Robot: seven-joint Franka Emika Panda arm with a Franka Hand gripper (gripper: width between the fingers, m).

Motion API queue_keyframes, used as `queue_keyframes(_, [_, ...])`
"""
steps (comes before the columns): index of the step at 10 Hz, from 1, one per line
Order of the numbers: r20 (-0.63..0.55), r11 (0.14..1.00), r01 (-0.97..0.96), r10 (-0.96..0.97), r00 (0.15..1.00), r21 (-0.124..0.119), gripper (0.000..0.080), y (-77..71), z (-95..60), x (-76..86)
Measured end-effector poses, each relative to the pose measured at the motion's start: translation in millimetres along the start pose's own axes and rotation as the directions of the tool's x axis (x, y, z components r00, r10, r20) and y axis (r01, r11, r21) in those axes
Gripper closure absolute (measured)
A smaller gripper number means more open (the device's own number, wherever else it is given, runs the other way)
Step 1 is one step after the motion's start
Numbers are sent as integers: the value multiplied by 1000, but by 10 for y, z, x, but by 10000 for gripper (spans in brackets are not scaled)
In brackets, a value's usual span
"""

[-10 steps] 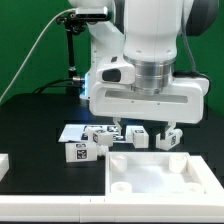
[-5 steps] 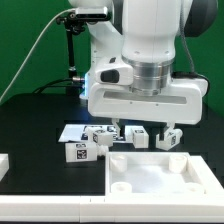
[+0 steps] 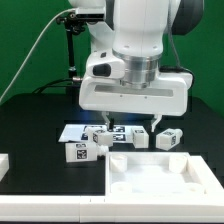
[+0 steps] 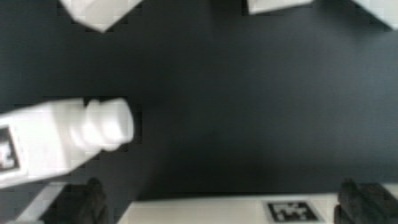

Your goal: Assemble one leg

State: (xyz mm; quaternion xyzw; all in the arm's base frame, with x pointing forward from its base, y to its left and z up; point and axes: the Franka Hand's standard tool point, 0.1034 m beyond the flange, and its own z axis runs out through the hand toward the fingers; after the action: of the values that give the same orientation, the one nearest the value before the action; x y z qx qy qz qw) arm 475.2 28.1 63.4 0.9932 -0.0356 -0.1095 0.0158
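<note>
1. White plastic legs point(image 3: 135, 137) lie in a loose row on the black tabletop point(image 3: 30, 125), near the marker board point(image 3: 68, 131) and just beside the tray-shaped piece point(image 3: 160, 178); none is lifted.
2. Pincer point(image 3: 131, 124): jaws spread wide and holding nothing; the wrist view shows bare tabletop and part of a white leg between its fingers point(image 4: 80, 200).
3. Change: the arm has slid toward the exterior view's left over the last half second, remaining low above the row.
4. Nearest leg point(image 4: 63, 130) lies below the gap, not within it; further alignment probably precedes any grasp.
</note>
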Motion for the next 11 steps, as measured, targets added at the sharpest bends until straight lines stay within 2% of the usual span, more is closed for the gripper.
queue_keyframes(3, [0,999,35,-35,999,0,150,9,7,9])
queue_keyframes(5, [59,977,211,-210,976,-18,150,231,64,-129])
queue_keyframes(6, [83,962,270,-266,960,-46,150,388,70,-214])
queue_keyframes(8, [66,912,411,-408,910,-24,150,586,-106,-179])
queue_keyframes(11, [92,907,422,-418,904,-18,150,543,-16,-228])
